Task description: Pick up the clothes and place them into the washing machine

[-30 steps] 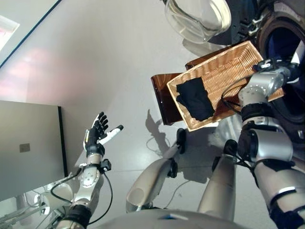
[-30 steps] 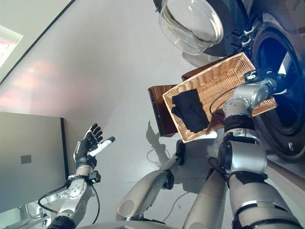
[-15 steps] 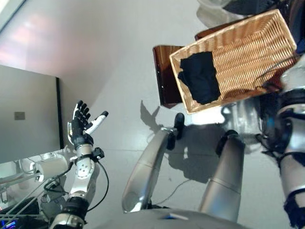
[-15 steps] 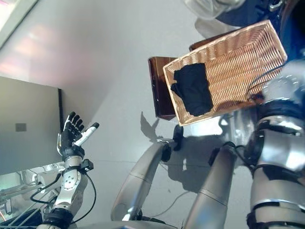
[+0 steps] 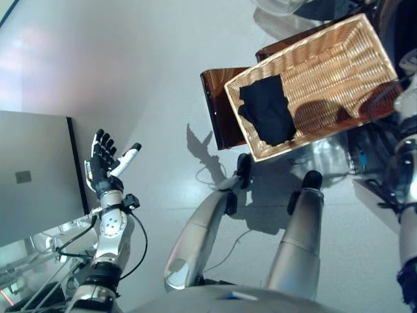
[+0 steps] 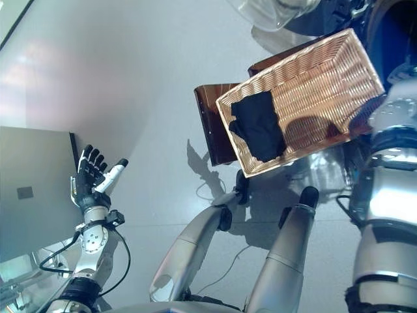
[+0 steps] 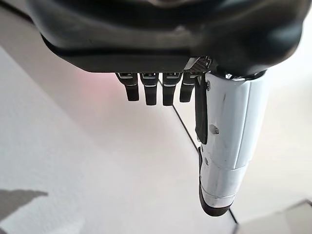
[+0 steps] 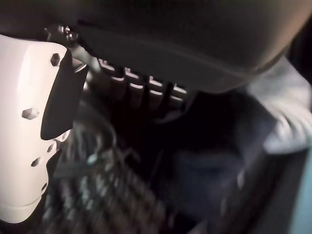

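A dark garment (image 5: 266, 115) lies crumpled in the wicker basket (image 5: 339, 65), bunched at the end nearest the brown stool (image 5: 217, 111) under it, with the rest of the basket floor bare. Its long axis runs across the basket's short width. The right hand (image 8: 146, 53) is the nearer one, at the basket's opposite end by the washing machine (image 6: 391, 26); its fingers are well away from the garment. The left hand (image 5: 103, 168) is well apart, raised over the floor, fingers spread and empty.

Glossy pale grey floor (image 5: 130, 78), grey cabinet (image 5: 32, 182) at left.
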Controlling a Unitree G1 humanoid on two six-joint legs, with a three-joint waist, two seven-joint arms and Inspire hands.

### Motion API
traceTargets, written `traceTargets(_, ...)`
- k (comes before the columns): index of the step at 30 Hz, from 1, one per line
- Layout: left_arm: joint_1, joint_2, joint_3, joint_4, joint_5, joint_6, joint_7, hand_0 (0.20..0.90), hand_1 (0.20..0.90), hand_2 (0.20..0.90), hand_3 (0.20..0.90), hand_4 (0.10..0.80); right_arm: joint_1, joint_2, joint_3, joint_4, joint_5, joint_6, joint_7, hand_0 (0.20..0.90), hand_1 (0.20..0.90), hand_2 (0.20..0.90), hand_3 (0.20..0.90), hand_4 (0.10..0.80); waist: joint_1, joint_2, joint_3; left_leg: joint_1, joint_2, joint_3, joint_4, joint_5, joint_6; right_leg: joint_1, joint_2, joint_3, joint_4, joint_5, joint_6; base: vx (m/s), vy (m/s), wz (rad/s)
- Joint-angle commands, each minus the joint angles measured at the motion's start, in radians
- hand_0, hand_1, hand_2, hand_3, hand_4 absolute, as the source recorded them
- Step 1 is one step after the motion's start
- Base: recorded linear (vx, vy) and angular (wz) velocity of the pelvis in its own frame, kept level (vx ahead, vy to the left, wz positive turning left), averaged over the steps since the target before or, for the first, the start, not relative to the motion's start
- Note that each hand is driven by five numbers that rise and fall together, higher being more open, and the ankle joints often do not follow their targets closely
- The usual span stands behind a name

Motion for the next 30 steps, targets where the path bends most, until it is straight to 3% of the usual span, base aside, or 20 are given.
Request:
traceTargets(1,0.002,0.034,0.064,0.033,-0.059,-0.072,-0.009,0.9,0.9,0.9,0.9,0.8,-0.026,-0.005,0.067,-0.095,-0.049,-0.041,0.09,0.9,0.9,0.9,0.9,0.8,0.059,0.021,-0.107,0.026,0.018,-0.025,-0.025,-0.063,-0.1,0.107,0.018,-0.056,-0.146,0.048,-0.039,-0.006,-0.035,0.0)
traceTargets(4,0.01,0.035,0.043,0.066,-0.07,-0.05,-0.049,0.9,0.9,0.9,0.9,0.8,0.03,0.112,0.059,-0.054,-0.052,-0.014,0.122,0.9,0.9,0.9,0.9,0.8,0.07,0.007,-0.101,0.053,0.022,-0.034,-0.044,-0.05,-0.099,0.153,0.029,-0.077,-0.189,0.067,-0.04,-0.018,-0.041,0.05)
traceTargets(9,0.003,0.057,0.014,0.082,-0.056,-0.038,-0.086,0.9,0.9,0.9,0.9,0.8,0.085,0.22,0.033,-0.054,-0.02,-0.007,0.166,0.9,0.9,0.9,0.9,0.8,0.077,-0.027,-0.087,0.093,0.038,-0.051,-0.078,-0.037,-0.101,0.22,0.04,-0.107,-0.247,0.088,-0.039,-0.028,-0.072,-0.01)
traceTargets(18,0.023,0.082,0.01,0.086,-0.058,-0.022,-0.135,0.9,0.9,0.9,0.9,0.8,0.137,0.28,0.072,-0.013,-0.111,0.07,0.177,0.9,0.9,0.9,0.9,0.8,0.074,-0.091,-0.06,0.154,0.058,-0.075,-0.137,-0.007,-0.113,0.315,0.057,-0.154,-0.361,0.136,-0.039,-0.013,-0.047,0.02)
traceTargets(24,0.028,0.103,0.014,0.113,-0.039,-0.001,-0.151,0.9,0.9,0.9,0.9,0.8,0.165,0.295,0.168,0.086,-0.339,0.193,0.155,0.9,0.9,0.9,0.9,0.8,0.065,-0.148,-0.054,0.193,0.079,-0.082,-0.154,-0.005,-0.107,0.376,0.075,-0.167,-0.442,0.174,-0.038,0.011,-0.019,-0.06)
traceTargets(30,0.04,0.117,0.018,0.095,-0.004,0.016,-0.165,0.9,0.9,0.9,0.9,0.8,0.243,0.394,0.268,0.085,-0.579,0.267,0.154,0.9,0.9,0.9,0.9,0.8,0.055,-0.208,-0.061,0.234,0.095,-0.091,-0.185,0.006,-0.109,0.446,0.082,-0.188,-0.54,0.219,-0.031,0.03,-0.018,-0.05)
